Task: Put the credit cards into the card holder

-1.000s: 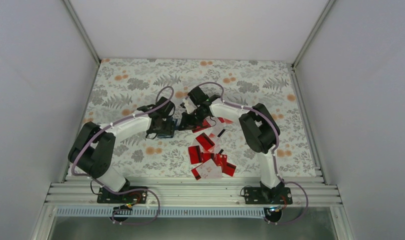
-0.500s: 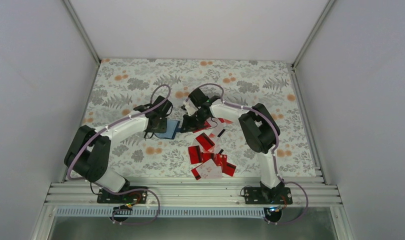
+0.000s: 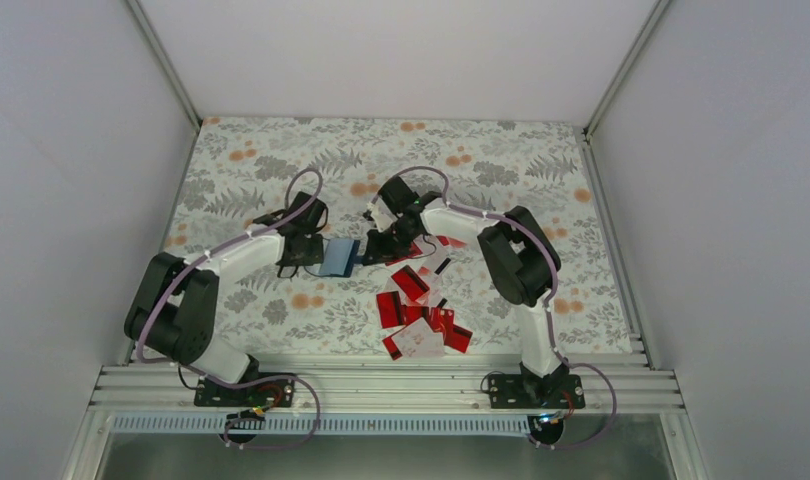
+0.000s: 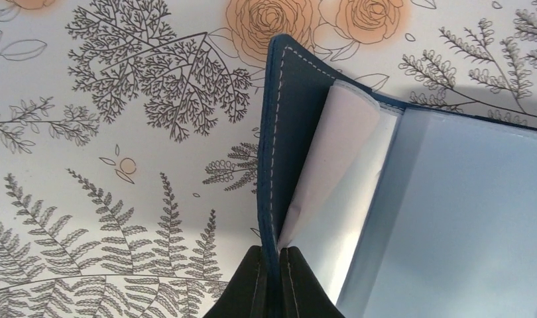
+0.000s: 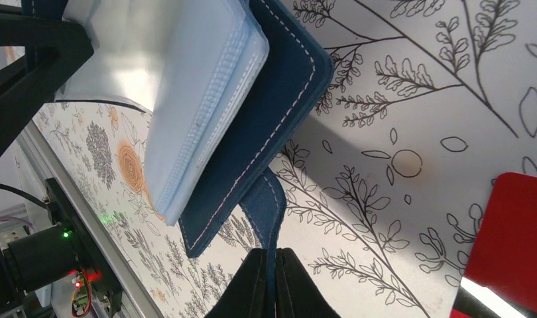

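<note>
Navy card holder (image 3: pixel 339 257) spread open on the bench (image 3: pixel 541 180), pinched at both ends.

Held between the two arms, pale-blue inside up, clear sleeves (image 4: pixel 345 172) fanning loose. Gripped by the left jaws, pressed together on the stitched edge (image 4: pixel 269 165) of the left cover, and by the right jaws, pressed together on the small closure tab (image 5: pixel 269 205) of the opposite cover. Loose credit cards (image 3: pixel 418 310) scattered on the bench just right of the holder and nearer the arm bases; none visibly in a sleeve yet. Judged light, soft and floppy at the fold, prone to folding shut on release; keep both covers taut. Cards stiff, thin, flat against the bench: take by a short edge, preferably one overhanging a neighbour, and feed edge-first into a sleeve mouth.
</note>
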`<state>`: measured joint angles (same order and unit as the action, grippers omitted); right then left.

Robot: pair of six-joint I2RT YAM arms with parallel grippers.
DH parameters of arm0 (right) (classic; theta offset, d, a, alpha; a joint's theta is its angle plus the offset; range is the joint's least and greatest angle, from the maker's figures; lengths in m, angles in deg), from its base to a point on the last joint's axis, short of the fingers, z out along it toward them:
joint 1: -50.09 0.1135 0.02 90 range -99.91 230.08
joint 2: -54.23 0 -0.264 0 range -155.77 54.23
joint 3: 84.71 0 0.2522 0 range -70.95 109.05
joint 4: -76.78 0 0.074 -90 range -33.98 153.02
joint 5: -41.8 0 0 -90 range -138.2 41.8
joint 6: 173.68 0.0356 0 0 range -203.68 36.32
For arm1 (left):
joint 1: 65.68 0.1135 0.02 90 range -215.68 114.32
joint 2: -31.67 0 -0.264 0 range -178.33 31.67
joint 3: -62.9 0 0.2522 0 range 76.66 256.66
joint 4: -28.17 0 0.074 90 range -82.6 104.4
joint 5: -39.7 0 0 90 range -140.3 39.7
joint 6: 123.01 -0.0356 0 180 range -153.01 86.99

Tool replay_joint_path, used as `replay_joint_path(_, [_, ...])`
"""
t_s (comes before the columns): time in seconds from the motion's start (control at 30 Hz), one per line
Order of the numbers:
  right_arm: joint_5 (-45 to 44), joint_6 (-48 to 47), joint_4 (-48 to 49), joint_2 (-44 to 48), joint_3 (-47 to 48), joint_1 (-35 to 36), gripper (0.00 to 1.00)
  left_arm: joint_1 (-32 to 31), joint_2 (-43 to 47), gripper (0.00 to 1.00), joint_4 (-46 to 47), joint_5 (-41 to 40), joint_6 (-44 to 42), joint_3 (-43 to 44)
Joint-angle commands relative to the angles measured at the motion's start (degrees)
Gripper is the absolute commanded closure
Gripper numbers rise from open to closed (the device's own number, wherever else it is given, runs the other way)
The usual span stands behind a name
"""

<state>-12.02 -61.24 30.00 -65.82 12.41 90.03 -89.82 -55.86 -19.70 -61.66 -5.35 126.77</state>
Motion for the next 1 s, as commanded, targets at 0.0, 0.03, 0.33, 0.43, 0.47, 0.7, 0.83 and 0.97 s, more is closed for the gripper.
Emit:
replay_joint_path(0.0, [-0.3,-1.2,-1.0,0.1,0.5,-0.7,0.96,0.8,1.9,0.98,1.9,5.0,0.8,-2.7])
replay_joint_path(0.03, [-0.3,-1.2,-0.9,-0.2,0.9,-0.8,0.96,0.8,2.3,0.98,2.0,5.6,1.1,-3.0])
replay_joint_path(0.33, [7.1,-2.3,-2.1,-0.8,7.8,-1.7,0.67,0.7,6.2,0.97,-1.0,7.5,10.1,-5.2])
replay_joint_path(0.43, [5.0,-3.4,-4.5,0.1,9.4,-2.2,0.59,0.6,7.9,0.98,-2.9,7.3,12.4,-5.2])
replay_joint_path(0.47, [4.8,-4.0,-5.0,0.6,9.3,-2.5,0.58,0.6,8.4,0.98,-3.6,7.1,13.0,-5.0])
replay_joint_path(0.7, [10.0,-4.3,-2.4,7.5,4.3,-2.7,0.51,0.2,11.3,0.98,-6.9,5.8,17.0,-4.0])
replay_joint_path(0.83, [19.0,-0.1,3.2,8.3,3.2,-1.5,0.50,0.1,12.6,0.98,-4.8,7.8,20.0,-5.5])
replay_joint_path(0.97, [19.2,3.2,5.4,5.3,5.7,1.7,0.51,0.2,13.1,0.98,-2.5,10.4,22.7,-7.3])
